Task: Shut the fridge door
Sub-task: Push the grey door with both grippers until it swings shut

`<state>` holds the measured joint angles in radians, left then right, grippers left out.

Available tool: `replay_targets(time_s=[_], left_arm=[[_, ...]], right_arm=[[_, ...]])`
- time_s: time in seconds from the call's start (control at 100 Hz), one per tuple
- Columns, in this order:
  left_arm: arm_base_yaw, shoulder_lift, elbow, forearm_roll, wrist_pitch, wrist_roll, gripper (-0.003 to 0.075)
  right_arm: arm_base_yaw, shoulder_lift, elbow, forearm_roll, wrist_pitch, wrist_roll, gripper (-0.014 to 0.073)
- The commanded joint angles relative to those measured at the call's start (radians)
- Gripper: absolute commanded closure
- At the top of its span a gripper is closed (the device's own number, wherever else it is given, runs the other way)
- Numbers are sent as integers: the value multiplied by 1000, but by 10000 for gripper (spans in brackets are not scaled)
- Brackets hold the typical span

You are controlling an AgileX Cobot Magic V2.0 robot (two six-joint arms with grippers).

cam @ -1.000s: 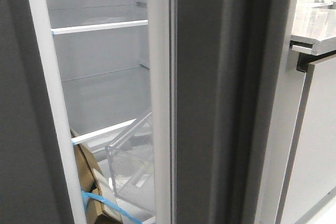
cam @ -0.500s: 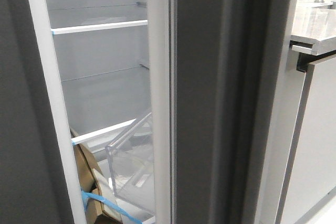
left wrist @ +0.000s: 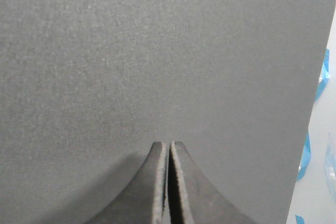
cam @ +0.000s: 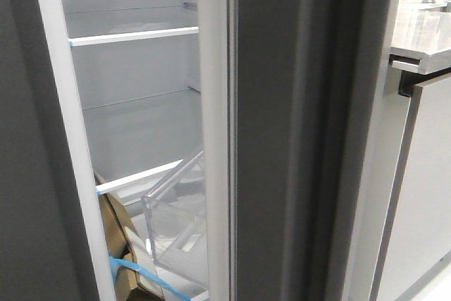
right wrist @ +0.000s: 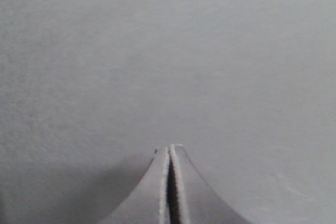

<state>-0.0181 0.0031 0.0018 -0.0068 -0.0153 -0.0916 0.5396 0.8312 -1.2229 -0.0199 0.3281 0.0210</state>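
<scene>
Fridge door ajar, both grippers clenched against dark panels.

From the front I see the fridge door (cam: pixel 28 174) right of centre — dark grey, white-lined, swung partly open, with shelves (cam: pixel 134 35), a clear bin (cam: pixel 180 227) and a cardboard box (cam: pixel 120 244) showing in the gap between it and the fridge's side on the left. My left gripper (left wrist: pixel 168 145) is pinched shut on nothing, its tips at the fridge's matte side; the right gripper (right wrist: pixel 169 149) is likewise closed and empty, tips at a grey surface I can't identify.
</scene>
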Motion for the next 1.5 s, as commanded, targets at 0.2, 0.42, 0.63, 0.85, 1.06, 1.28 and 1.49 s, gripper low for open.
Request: replay_targets(time_s=[0.2, 0.42, 0.63, 0.85, 1.06, 1.28, 1.49], left_arm=[[-5, 19, 28, -2, -77, -3, 741], [-5, 19, 28, -2, -77, -3, 741], [-5, 19, 28, -2, -77, -3, 741], [-5, 19, 28, -2, -77, -3, 741], [-5, 19, 28, -2, -77, -3, 741], [-5, 19, 28, -2, -77, -3, 741], [-5, 19, 28, -2, -77, -3, 741]], right_arm=[[76, 53, -41, -10, -76, -8, 670], [83, 123, -43, -10, -133, -8, 670], [83, 224, -45, -10, -232, -8, 670], [83, 336, -45, -10, -415, -8, 670], [83, 456, -124, -10, -421, -1, 670], [83, 588, -283, -10, -409, -1, 670], [81, 640, -333, -10, -412, -1, 670]])
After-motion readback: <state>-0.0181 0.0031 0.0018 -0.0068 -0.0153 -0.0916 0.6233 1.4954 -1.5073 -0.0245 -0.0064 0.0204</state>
